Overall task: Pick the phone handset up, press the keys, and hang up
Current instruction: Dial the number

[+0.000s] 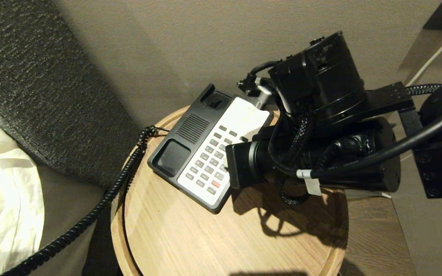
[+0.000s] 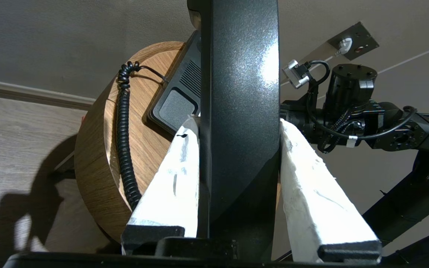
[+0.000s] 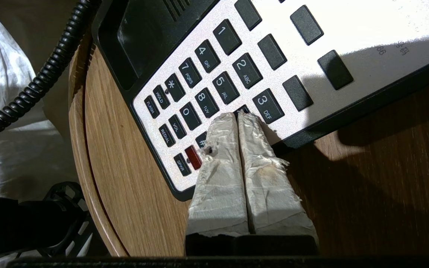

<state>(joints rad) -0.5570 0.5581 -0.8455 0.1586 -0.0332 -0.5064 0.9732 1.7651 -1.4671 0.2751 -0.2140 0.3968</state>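
Handset clamped in left hand off-table; right hand, clenched, on keys near base edge.

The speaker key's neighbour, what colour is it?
Red, clearest in the right wrist view.

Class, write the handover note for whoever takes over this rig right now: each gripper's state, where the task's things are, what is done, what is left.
Left gripper: shut on the phone handset, held off the phone base, out to the left of the round wooden table; coiled cord trails over the table's rim.
Right gripper: shut, fingertips together on the keys, at the key between 3 and #.
Done: handset lifted; key pressing under way.
Left: finish pressing, withdraw the right arm, set the handset back in its empty cradle.
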